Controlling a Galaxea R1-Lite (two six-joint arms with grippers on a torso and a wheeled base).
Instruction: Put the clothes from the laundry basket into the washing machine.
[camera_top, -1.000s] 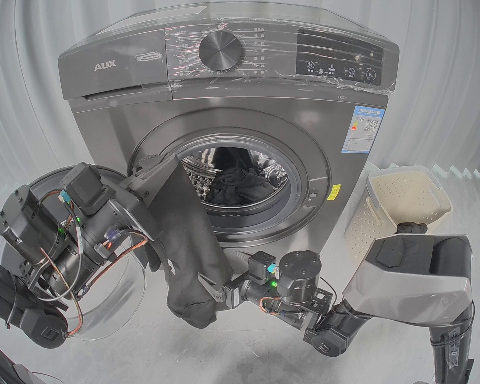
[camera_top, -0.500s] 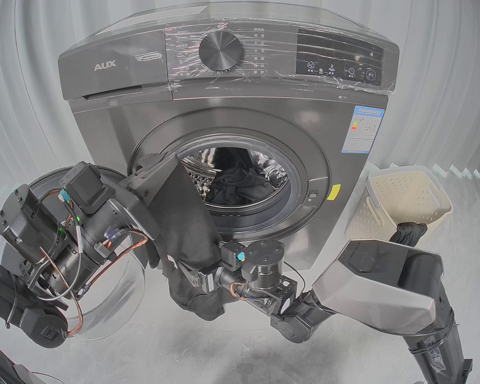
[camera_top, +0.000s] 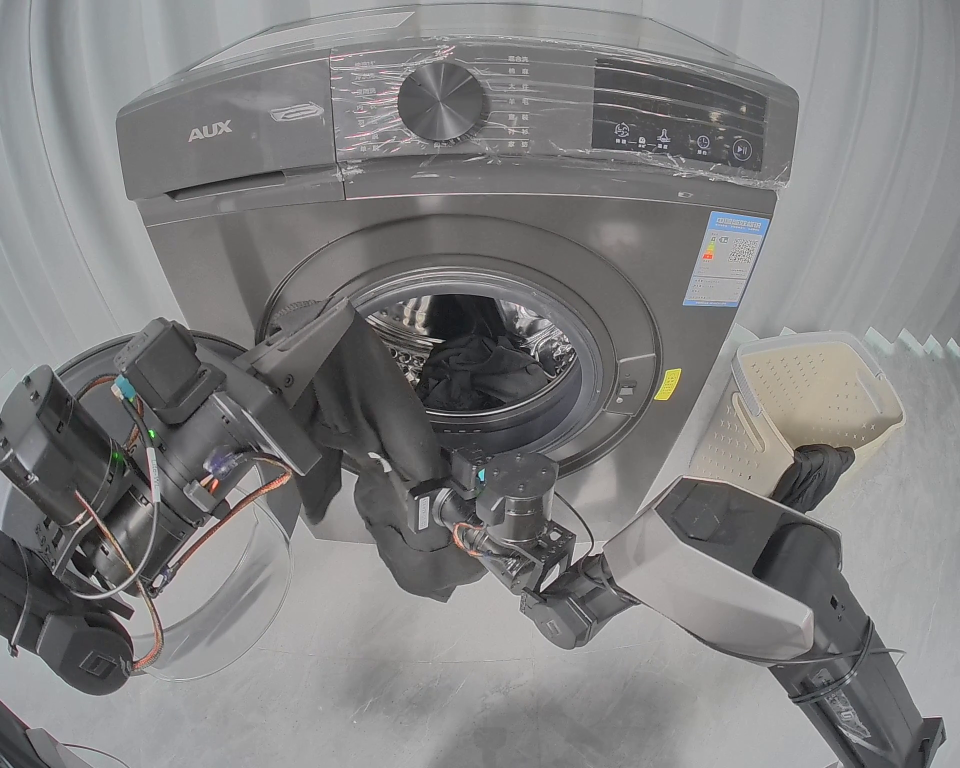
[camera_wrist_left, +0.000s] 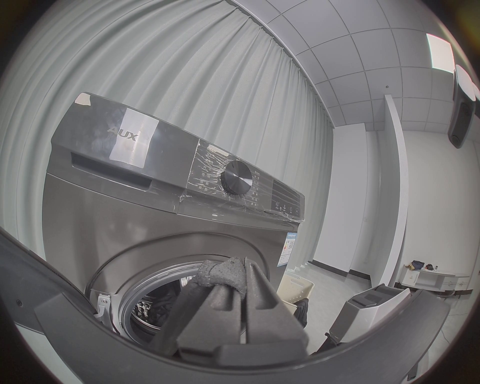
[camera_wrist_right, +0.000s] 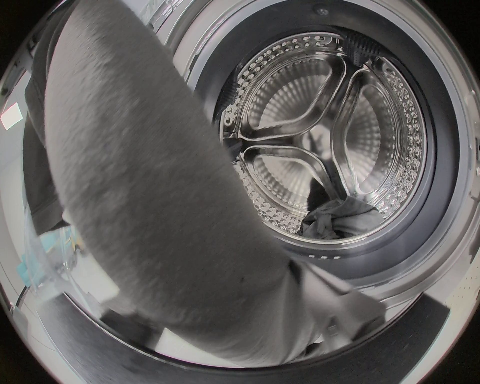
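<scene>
A dark grey garment (camera_top: 375, 420) hangs from my left gripper (camera_top: 335, 328), which is shut on its top edge just left of the washing machine's (camera_top: 450, 200) round opening. In the left wrist view the fingers (camera_wrist_left: 260, 300) pinch a wad of that cloth (camera_wrist_left: 222, 270). My right gripper (camera_top: 405, 505) sits low in front of the opening, open, pressed into the garment's lower folds (camera_wrist_right: 150, 200). One of its fingers (camera_wrist_right: 345, 307) shows under the cloth. Dark clothes (camera_top: 480, 370) lie in the steel drum (camera_wrist_right: 325, 125). The cream laundry basket (camera_top: 860, 385) stands at the right.
The machine's glass door (camera_top: 235, 590) is swung open to the left, behind my left arm. A dark piece of clothing (camera_top: 815, 475) hangs over the basket's near rim. Pale curtains stand behind the machine; grey floor lies in front of it.
My right arm has swung left and in toward the opening, bunching the garment's lower half. The left gripper has barely moved and keeps its hold.
</scene>
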